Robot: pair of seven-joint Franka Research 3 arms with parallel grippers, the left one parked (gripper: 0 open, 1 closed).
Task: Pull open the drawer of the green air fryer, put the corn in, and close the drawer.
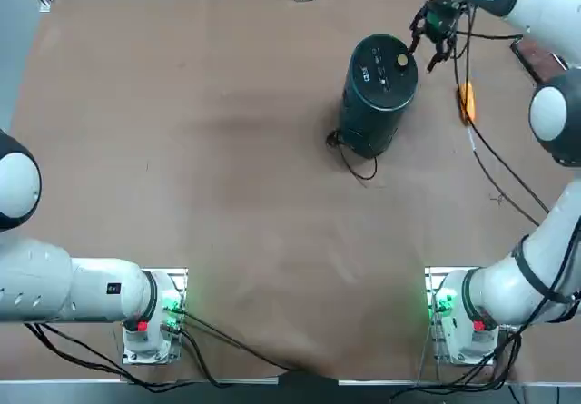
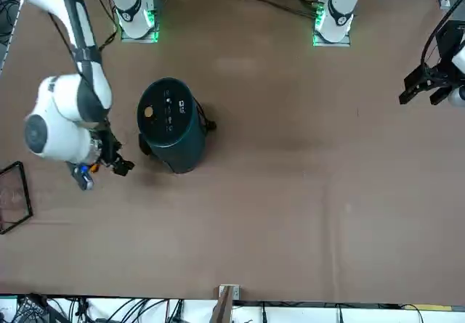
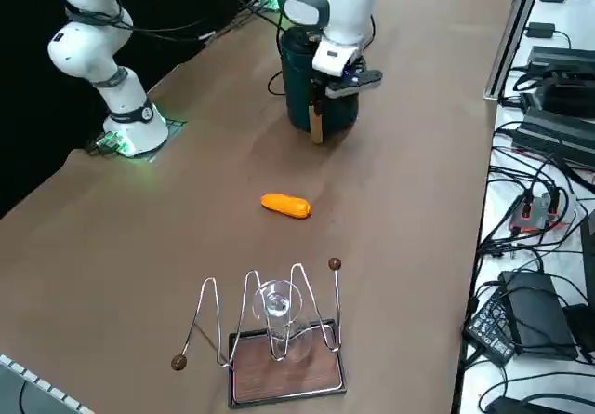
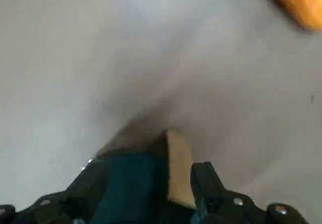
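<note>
across the brown table (image 1: 200,150) i see cables and equipment beyond its edges, and a wire rack (image 3: 270,340) with a glass near the corn (image 3: 284,207). the green air fryer (image 1: 379,91) stands upright, dark, gold-knobbed, drawer (image 3: 321,116) shut. my right gripper (image 3: 349,81) hangs at its front handle, jaws apart, empty; the orange corn lies well apart.
</note>
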